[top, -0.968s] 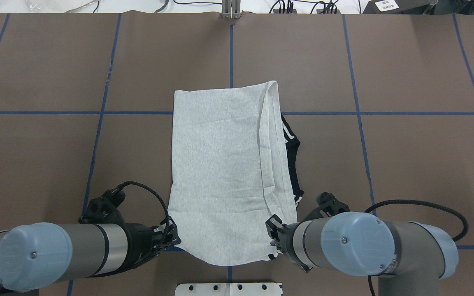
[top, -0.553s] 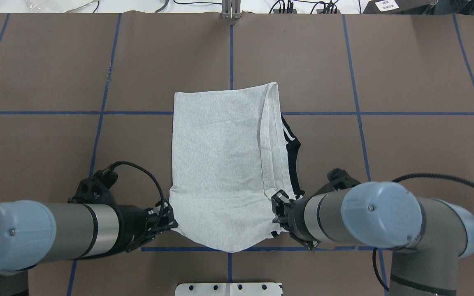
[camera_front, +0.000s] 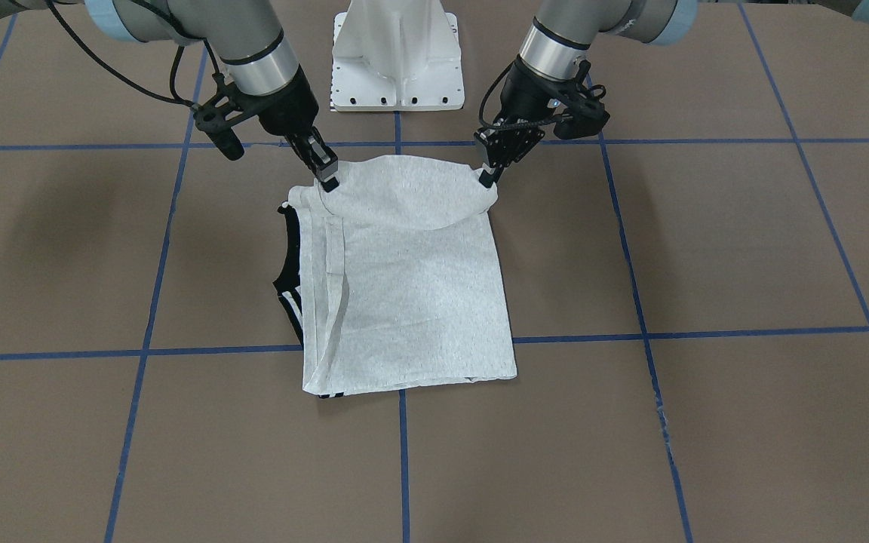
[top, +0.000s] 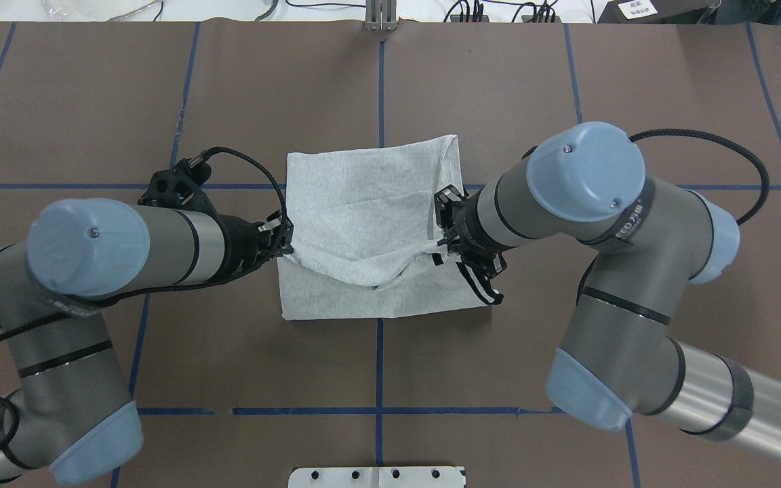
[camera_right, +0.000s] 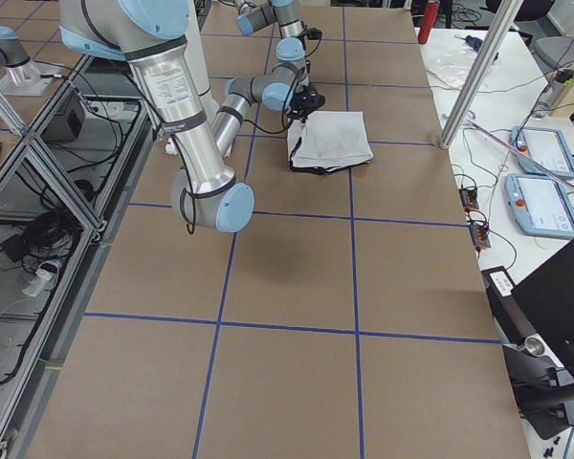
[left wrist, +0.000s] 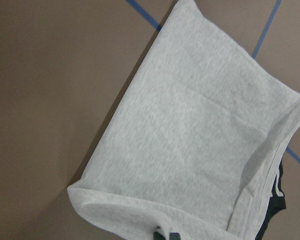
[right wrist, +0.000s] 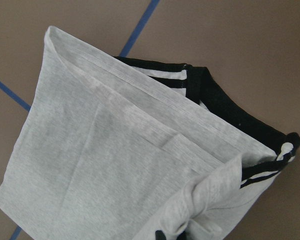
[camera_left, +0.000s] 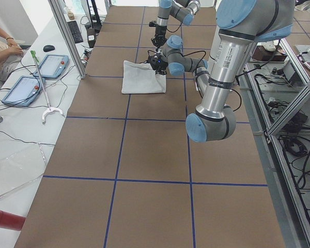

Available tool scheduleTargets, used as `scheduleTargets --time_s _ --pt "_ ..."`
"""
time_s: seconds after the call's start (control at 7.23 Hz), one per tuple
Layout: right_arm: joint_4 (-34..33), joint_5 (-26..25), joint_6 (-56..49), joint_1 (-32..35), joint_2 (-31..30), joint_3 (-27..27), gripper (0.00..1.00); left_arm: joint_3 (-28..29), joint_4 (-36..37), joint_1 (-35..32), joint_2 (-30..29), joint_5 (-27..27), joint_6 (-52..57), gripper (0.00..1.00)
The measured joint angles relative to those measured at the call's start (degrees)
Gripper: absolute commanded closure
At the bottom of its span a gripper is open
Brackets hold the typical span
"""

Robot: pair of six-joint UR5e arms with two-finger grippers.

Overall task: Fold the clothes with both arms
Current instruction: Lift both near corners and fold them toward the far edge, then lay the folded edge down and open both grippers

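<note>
The light grey T-shirt [top: 363, 203] lies folded lengthwise mid-table, back side up; the print is hidden. Its black collar and striped edge [top: 484, 290] peek out on the right side. My left gripper [top: 287, 242] is shut on the near hem's left corner. My right gripper [top: 441, 232] is shut on the right corner. Both hold the hem lifted and doubled over the shirt's middle. In the front-facing view the shirt [camera_front: 412, 302] sags between the left gripper [camera_front: 489, 178] and the right gripper [camera_front: 327, 181]. The wrist views show the cloth [left wrist: 200, 150] [right wrist: 115, 165] bunched at the fingertips.
The brown table [top: 160, 352] carries blue tape grid lines. The white pedestal base [camera_front: 397, 53] stands at the robot's edge. Operator tablets [camera_left: 51, 64] [camera_right: 536, 153] lie on side benches beyond the table's far edge. A metal post [top: 380, 17] stands at the far edge.
Both grippers have moved away from the robot with the near hem held, carrying it up and over the shirt. The visible cloth is now about half as long.
</note>
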Motion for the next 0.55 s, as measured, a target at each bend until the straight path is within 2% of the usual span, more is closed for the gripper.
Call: scheduleTargets --time_s 0.28,0.55 --pt "0.1 0.3 -2.7 2.0 3.9 -6.7 1.0 5.7 -1.2 -2.6 -2.7 -0.3 3.3 1.0" --pt "0.2 0.6 -4.7 3.4 6.9 -12.5 1.0 12.9 -5.9 -4.6 -5.2 -0.3 4.9 1.0"
